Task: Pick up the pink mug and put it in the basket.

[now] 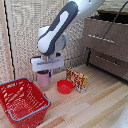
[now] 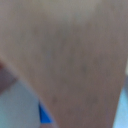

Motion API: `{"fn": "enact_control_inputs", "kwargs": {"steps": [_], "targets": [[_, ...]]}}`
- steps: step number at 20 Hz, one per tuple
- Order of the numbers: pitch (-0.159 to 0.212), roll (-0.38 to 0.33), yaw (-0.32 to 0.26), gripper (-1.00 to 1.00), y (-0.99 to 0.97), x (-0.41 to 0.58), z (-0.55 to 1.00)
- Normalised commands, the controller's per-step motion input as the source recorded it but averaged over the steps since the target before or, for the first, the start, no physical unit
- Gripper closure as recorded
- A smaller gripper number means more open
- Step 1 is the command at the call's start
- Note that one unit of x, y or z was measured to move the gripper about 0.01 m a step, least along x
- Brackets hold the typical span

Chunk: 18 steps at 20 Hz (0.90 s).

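With the end effector [image 1: 45,70] down over the pink mug [image 1: 44,79], the grasp or lift step appears current, though whether its grip is closed on the mug cannot be told; next, a move toward the basket [image 1: 35,88].

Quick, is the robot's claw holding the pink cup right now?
Gripper: right over the pink mug, fingers mostly hidden, so grip cannot be told.

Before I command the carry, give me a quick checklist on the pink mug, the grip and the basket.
1. Gripper at the pink mug: ok, directly on top of it.
2. Fingers closed on the mug: cannot tell; exterior view mostly hides them, wrist view is a pink blur.
3. Mug upright: ok.
4. Basket open and empty: ok.
5. Path towards the basket free: ok; red bowl and box sit on the other side.
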Motion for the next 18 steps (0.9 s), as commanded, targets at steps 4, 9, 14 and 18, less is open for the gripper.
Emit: {"fn": "enact_control_inputs", "kwargs": {"steps": [4, 9, 14, 18], "targets": [[0.111, 0.0, 0.002, 1.0, 0.08, 0.357, 0.69], [0.122, 0.0, 0.013, 1.0, 0.15, 0.307, 0.73], [0.069, -0.003, 0.07, 1.0, 0.35, 0.188, 0.81], [0.023, -0.031, 0.053, 1.0, 0.6, 0.033, 0.72]]}}
